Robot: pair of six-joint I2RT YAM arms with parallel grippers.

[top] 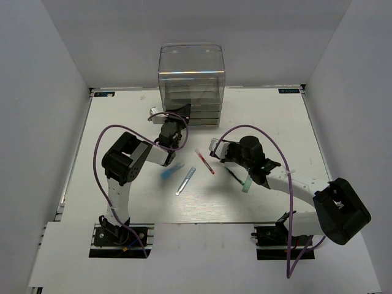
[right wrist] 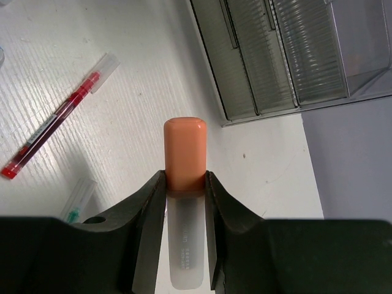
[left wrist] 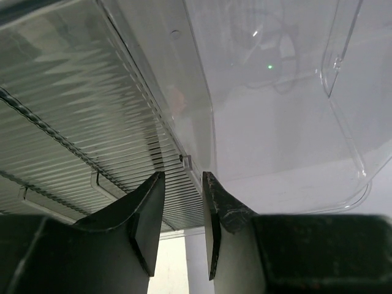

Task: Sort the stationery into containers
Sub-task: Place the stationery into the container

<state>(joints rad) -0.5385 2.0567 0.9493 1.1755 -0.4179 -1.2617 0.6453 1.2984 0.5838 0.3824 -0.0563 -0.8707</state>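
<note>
The clear drawer unit [top: 191,79] stands at the back centre. It also shows in the left wrist view [left wrist: 73,110] and the right wrist view [right wrist: 275,55]. My left gripper [top: 181,115] [left wrist: 184,177] is at its lower front left. The jaws are slightly apart with nothing between them, and the tips are just below a clear tray edge [left wrist: 187,160]. My right gripper [top: 215,147] [right wrist: 184,179] is shut on an orange-capped marker [right wrist: 184,150], above the table. On the table lie a red pen [top: 204,162] [right wrist: 55,119], a blue marker [top: 171,170], a silvery-blue pen [top: 185,180], a dark pen [top: 233,174] and a mint-green marker [top: 247,184].
White walls close in the table [top: 275,122] on the left, right and back. Purple cables [top: 101,144] loop over both arms. My right arm lies over the dark pen and the mint-green marker.
</note>
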